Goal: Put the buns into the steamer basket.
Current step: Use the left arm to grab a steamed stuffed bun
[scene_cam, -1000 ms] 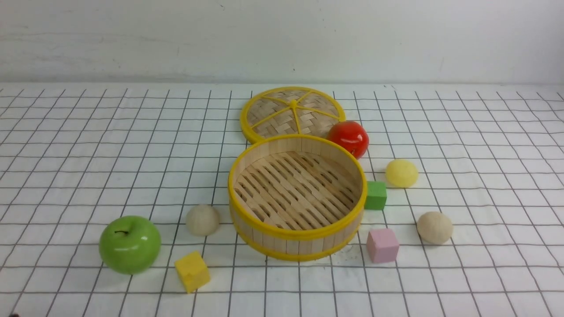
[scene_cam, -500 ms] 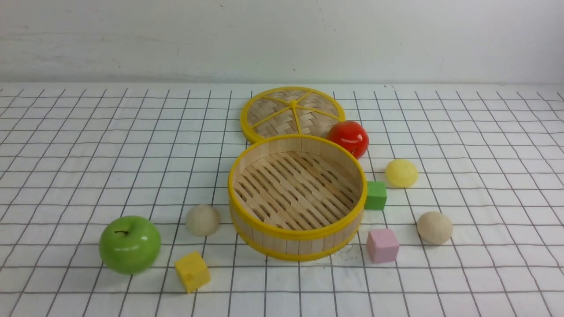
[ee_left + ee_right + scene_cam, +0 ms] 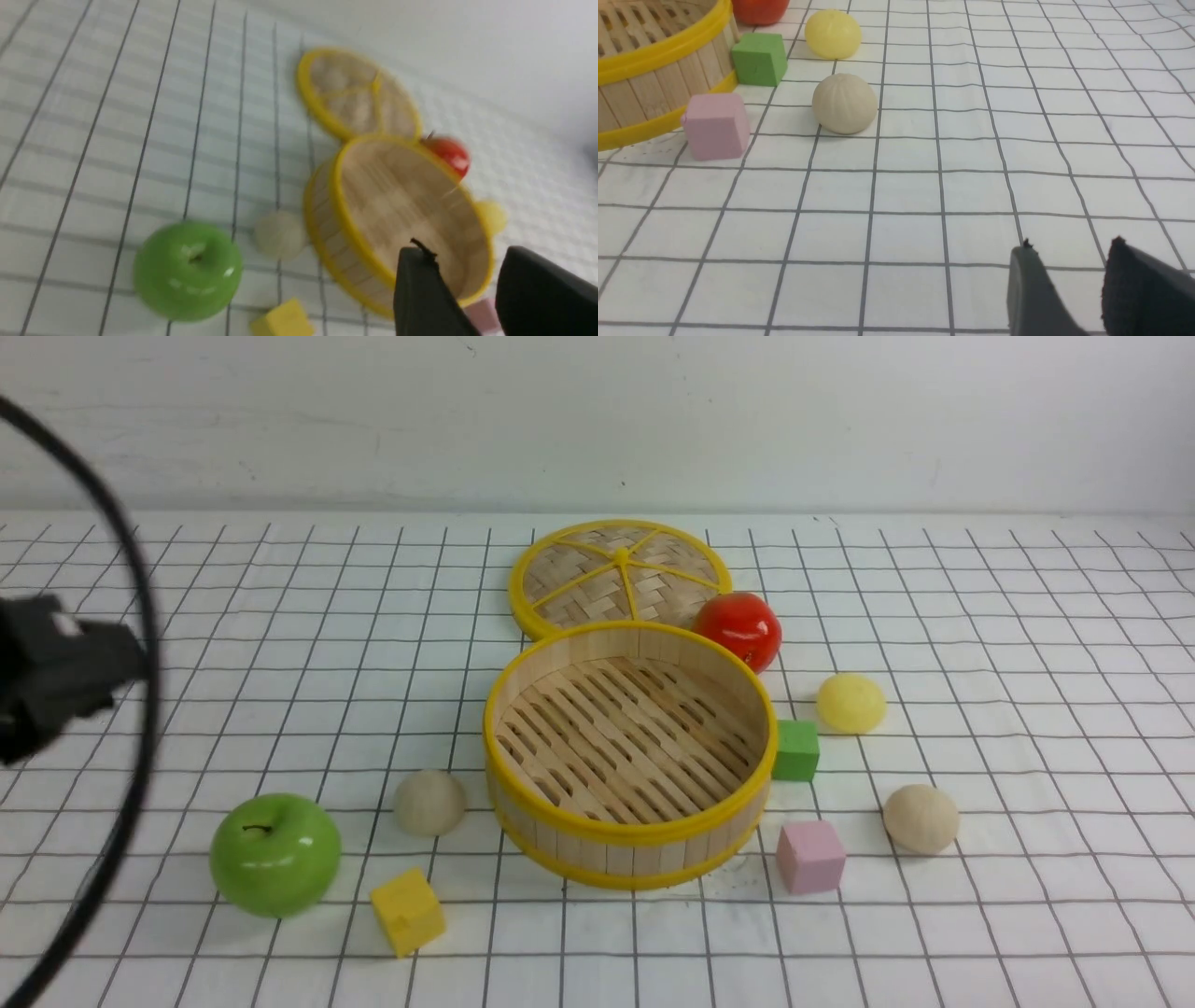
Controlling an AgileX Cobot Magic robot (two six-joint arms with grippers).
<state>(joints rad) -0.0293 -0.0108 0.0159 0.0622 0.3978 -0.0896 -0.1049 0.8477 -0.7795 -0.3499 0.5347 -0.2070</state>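
Note:
The steamer basket point(image 3: 616, 854) stands empty at the table's middle. One beige bun point(image 3: 428, 802) lies just left of it, a second beige bun point(image 3: 920, 818) lies to its right, and a pale yellow bun point(image 3: 850, 702) lies behind that one. My left arm point(image 3: 56, 677) hangs above the table's left edge, far from the buns. In the blurred left wrist view my left gripper point(image 3: 465, 252) is open and empty, with the basket point(image 3: 327, 219) and left bun point(image 3: 280, 233) ahead. My right gripper point(image 3: 1071, 245) is open and empty, low over the cloth, short of the beige bun point(image 3: 844, 103) and yellow bun point(image 3: 832, 34).
The flat woven lid point(image 3: 620, 574) lies behind the basket, with a red tomato point(image 3: 739, 627) beside it. A green apple point(image 3: 274, 853) and yellow cube point(image 3: 407, 910) sit front left. A green cube point(image 3: 795, 749) and pink cube point(image 3: 809, 856) sit by the basket's right side.
My left arm and its black cable have come into the front view at the left edge. The buns, basket and other objects have not moved.

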